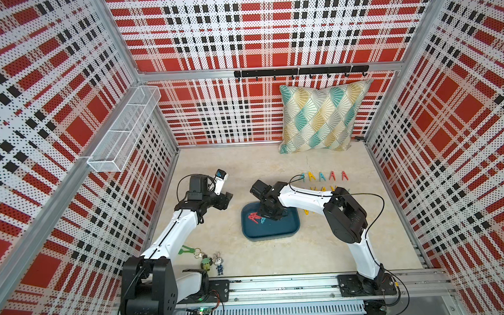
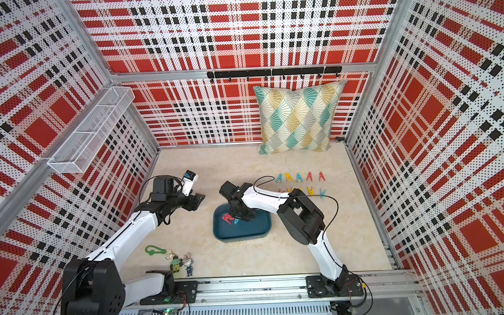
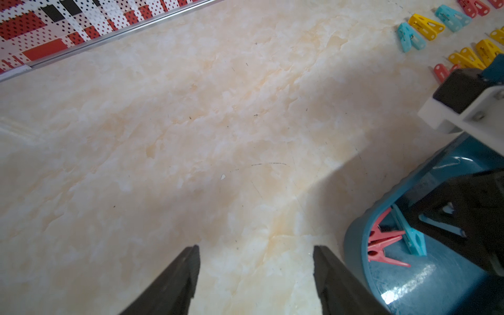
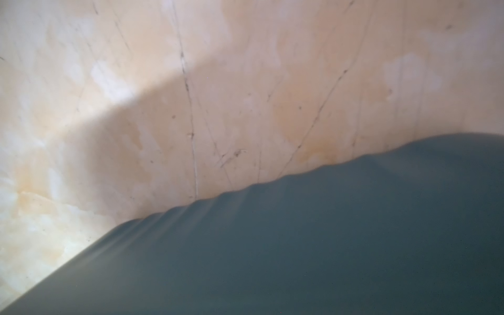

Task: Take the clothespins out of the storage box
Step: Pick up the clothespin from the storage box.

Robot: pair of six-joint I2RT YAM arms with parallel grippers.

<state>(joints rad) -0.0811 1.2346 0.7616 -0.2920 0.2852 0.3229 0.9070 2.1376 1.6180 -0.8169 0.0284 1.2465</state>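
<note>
— Right gripper [image 1: 266, 218] of mine is down inside the storage box [image 1: 279, 230], at the teal clothespin [image 3: 411, 234] that stands tilted beside a few red clothespins [image 3: 381, 245]. Whether my jaws are closed on it, I cannot tell; my own wrist view gives only a blur of box wall.
— And your left?
— Left gripper [image 3: 255, 248] hangs with jaws apart and empty above the bare table [image 3: 218, 122], just beside the box.
— Where are we in the job?
— Late, I judge: most clothespins [image 1: 322, 177] lie in rows on the table, right next to the box. Next I need a firm pinch on the teal one, then a straight lift so the red ones don't snag.
</note>
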